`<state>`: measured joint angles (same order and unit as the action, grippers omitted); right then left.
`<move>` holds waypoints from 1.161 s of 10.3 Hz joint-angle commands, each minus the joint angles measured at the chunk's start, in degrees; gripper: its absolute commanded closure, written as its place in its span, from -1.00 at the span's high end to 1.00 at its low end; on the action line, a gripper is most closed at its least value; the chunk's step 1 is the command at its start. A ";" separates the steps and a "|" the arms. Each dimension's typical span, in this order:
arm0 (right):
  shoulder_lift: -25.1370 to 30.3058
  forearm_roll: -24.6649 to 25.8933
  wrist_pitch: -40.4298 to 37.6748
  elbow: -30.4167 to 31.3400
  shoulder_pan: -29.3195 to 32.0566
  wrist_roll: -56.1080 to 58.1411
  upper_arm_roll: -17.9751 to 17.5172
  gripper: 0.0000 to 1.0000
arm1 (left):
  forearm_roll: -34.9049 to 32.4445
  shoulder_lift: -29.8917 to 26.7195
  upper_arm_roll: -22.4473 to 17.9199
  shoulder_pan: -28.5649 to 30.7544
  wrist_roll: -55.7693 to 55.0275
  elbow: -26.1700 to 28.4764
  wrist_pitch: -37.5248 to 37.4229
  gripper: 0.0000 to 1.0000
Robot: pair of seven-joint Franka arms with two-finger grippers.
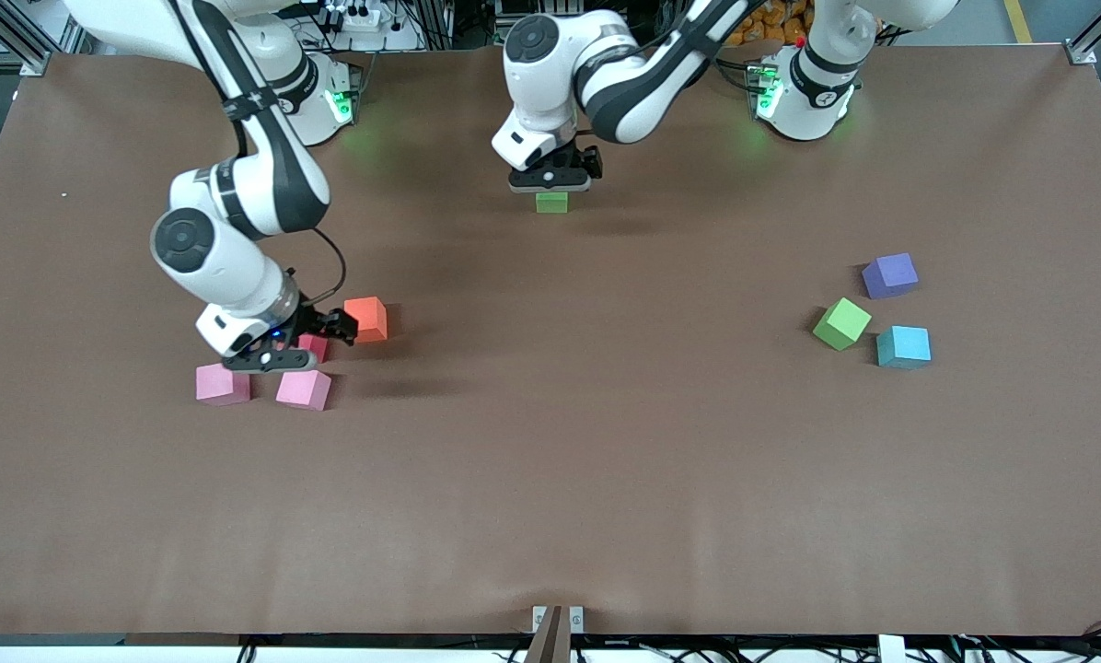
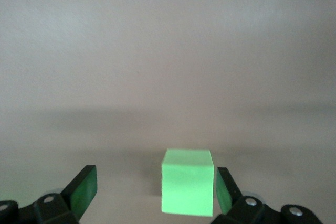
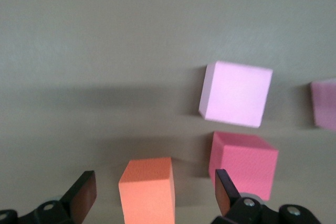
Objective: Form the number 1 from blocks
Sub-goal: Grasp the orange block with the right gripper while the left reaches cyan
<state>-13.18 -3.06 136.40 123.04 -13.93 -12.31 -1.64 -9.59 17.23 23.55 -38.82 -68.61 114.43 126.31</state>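
Brown paper covers the bench point(image 1: 550, 479), and eight small blocks are spread over it in three places.

One green block point(image 1: 551, 203) is set down alone near the middle of the bench, close to the robots' bases. The left hand point(image 1: 550, 180) is seen right above it with its fingers spread wide. In the left wrist view this same green block point(image 2: 187, 182) sits between the two open fingers point(image 2: 84, 190), closer to one than the other, and it is not squeezed. It looks let go, so it may be the first piece of the number 1.

Toward the right arm's end, the right hand point(image 1: 316, 339) is held high and open over a small group. The orange block point(image 1: 366, 319) lies between its open fingers in the right wrist view, and the red block point(image 1: 313, 346) sits just beside one finger. Nothing is gripped. Two light pink blocks point(image 1: 223, 384) point(image 1: 304, 389) lie nearer to the front camera.

Toward the left arm's end, the purple block point(image 1: 889, 275), the second green block point(image 1: 841, 323) and the cyan block point(image 1: 903, 347) are waiting, well apart from both hands.

The orange block is probably the next one to be picked, since the right hand is already above it.
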 commanded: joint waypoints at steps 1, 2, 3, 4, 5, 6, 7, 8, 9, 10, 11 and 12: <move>2.02 -0.54 5.43 6.41 -2.32 -2.71 0.32 1.00 | 0.54 -3.86 0.36 7.85 -0.39 1.49 -1.76 1.00; 1.93 -0.54 6.67 7.55 -2.77 -3.42 0.32 1.00 | 0.54 -4.13 0.36 11.36 -0.13 1.49 -2.20 1.00; 1.84 -0.54 7.90 8.78 -2.86 -3.77 0.23 1.00 | 0.45 -4.48 0.27 15.40 0.31 1.67 -2.20 1.00; 1.75 -0.54 9.65 10.19 -3.12 -3.86 0.32 1.00 | 0.36 -4.49 0.27 19.53 2.23 1.93 -2.20 1.00; 1.58 -0.54 10.98 11.07 -3.47 -3.87 0.23 1.00 | 0.36 -4.14 0.27 24.27 5.38 2.11 -2.20 1.00; 0.79 -0.54 11.25 11.26 -4.00 -3.87 0.32 1.00 | 0.36 -3.70 0.27 29.62 8.37 2.11 -2.20 1.00; 0.35 -0.54 11.43 11.26 -4.53 -3.87 0.32 1.00 | 0.36 -3.17 0.27 35.68 10.58 2.02 -2.20 1.00; -0.09 -0.54 11.60 11.17 -4.70 -3.87 0.32 1.00 | 0.36 -2.73 0.27 40.18 10.95 2.02 -2.20 1.00; -1.14 -0.46 12.56 11.17 -5.14 -3.78 0.32 1.00 | 0.19 -2.47 0.27 44.23 11.21 2.02 -2.20 1.00; -2.37 -0.46 14.05 11.17 -5.58 -3.78 0.32 1.00 | -0.08 -1.94 0.27 47.66 11.39 2.02 -2.20 1.00; -2.73 -0.46 14.33 11.26 -5.76 -3.78 0.32 1.00 | -0.25 -1.76 0.18 50.92 11.39 2.02 -2.20 1.00; -2.73 -0.46 14.33 11.26 -5.76 -3.52 0.41 1.00 | -0.26 -1.67 0.18 53.56 11.39 2.11 -2.20 1.00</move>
<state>-15.65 -3.07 149.56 133.80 -18.98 -15.27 -1.64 -9.59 15.68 22.78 11.41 -56.96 116.19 124.51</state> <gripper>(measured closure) 0.000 0.000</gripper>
